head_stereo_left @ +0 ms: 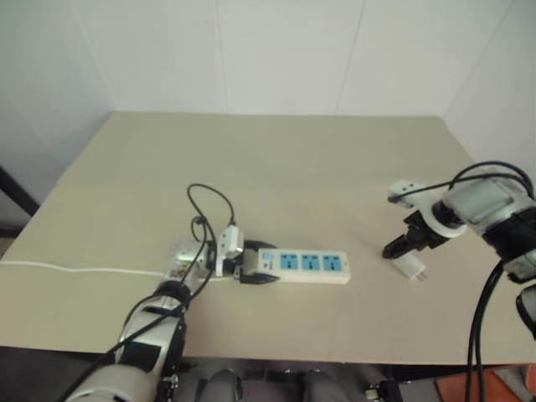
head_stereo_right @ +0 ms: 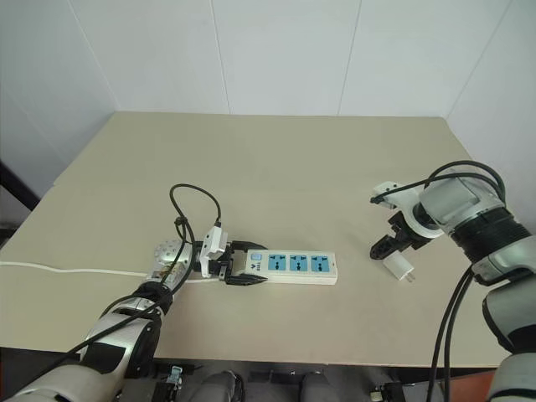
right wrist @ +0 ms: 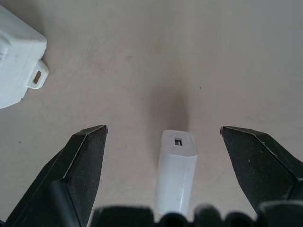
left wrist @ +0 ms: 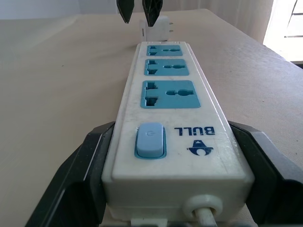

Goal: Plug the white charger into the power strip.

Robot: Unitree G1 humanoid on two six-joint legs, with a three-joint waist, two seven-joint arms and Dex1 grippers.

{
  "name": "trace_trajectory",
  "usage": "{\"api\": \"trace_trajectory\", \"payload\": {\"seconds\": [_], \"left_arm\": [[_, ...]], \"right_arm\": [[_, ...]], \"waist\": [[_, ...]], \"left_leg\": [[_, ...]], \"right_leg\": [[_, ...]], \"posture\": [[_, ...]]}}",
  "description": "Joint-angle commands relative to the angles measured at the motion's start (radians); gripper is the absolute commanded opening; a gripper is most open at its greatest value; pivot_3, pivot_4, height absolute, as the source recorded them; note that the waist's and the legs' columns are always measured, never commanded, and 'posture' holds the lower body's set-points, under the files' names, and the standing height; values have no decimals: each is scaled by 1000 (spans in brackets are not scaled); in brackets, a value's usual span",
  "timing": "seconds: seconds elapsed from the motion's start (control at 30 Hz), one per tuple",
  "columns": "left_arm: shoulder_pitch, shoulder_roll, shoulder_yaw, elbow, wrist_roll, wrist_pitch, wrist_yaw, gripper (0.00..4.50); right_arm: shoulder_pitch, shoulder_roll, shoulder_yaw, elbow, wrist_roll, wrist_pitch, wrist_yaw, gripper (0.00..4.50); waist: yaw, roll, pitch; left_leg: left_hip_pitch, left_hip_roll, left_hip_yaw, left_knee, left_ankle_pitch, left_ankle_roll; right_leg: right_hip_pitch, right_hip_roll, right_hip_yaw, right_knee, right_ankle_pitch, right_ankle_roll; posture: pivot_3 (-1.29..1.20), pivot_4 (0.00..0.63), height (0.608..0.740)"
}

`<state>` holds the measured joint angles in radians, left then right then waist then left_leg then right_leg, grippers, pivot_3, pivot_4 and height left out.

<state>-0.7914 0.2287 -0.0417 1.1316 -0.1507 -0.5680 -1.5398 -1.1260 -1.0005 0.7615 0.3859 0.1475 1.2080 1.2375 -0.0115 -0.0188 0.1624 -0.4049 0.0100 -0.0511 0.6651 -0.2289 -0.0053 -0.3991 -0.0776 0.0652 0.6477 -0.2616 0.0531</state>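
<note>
Hovering just above the table (head_stereo_left: pixel 276 151) at about four o'clock in the head views, the right end effector (right wrist: pixel 163 137) points steeply down with its two black fingers (right wrist: pixel 80 165) spread wide, and the white charger (right wrist: pixel 176 170) lies on its side between them, not yet touched by either one. That charger rests flat on the table well apart from the power strip (head_stereo_right: pixel 289 266), which sits nearer the middle, at roughly six o'clock of the tabletop. Over there the left end effector (head_stereo_right: pixel 239 268) is clamped on the switch end of the strip, gripping both long sides of the casing beside the blue switch (left wrist: pixel 150 140), with the thin white cord (head_stereo_left: pixel 84 270) running off toward nine o'clock. All three blue socket faces are empty, the nearest one (left wrist: pixel 169 93) just past the switch. By my reading the strip is braced and the approach to the charger is nearly complete; closing on the charger, lifting it, turning its prongs toward a socket, carrying it across and pressing it home all remain.
</note>
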Motion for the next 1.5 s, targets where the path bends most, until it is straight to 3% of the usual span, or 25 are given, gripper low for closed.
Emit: {"api": "trace_trajectory", "payload": {"seconds": [0.03,0.77,0.9,1.13,1.33,1.5], "left_arm": [[27,0,-26,12,43,-5,17,3291],[21,3,-23,19,45,3,27,3291],[19,4,-24,22,47,3,28,3291],[19,2,-27,23,51,-2,35,3291],[23,5,-29,22,53,-2,35,3291],[26,9,-31,14,49,11,14,3291]], "right_arm": [[1,11,-16,39,-44,-15,6,4500],[79,42,-75,89,-81,30,-13,4500],[80,48,-87,91,-79,34,-21,3564],[74,60,-87,106,-94,23,-24,1120],[78,53,-67,83,-110,17,-2,1123],[77,11,-136,-103,-78,35,-1,1123]], "waist": [[0,0,0],[-1,2,-1],[-1,2,-1],[-1,2,-1],[-1,2,-1],[-1,3,-1]], "left_leg": [[0,0,0,0,0,0],[0,0,0,0,0,0],[0,0,0,0,0,0],[0,0,0,1,0,0],[0,0,0,1,0,0],[0,0,0,1,0,0]], "right_leg": [[0,0,0,0,0,0],[0,0,0,1,0,0],[0,0,0,1,0,0],[0,0,0,1,0,0],[0,0,0,1,0,0],[0,0,0,1,0,0]], "posture": [[0,150,740],[0,150,740],[0,150,740],[0,150,740],[0,150,740],[0,150,740]]}}
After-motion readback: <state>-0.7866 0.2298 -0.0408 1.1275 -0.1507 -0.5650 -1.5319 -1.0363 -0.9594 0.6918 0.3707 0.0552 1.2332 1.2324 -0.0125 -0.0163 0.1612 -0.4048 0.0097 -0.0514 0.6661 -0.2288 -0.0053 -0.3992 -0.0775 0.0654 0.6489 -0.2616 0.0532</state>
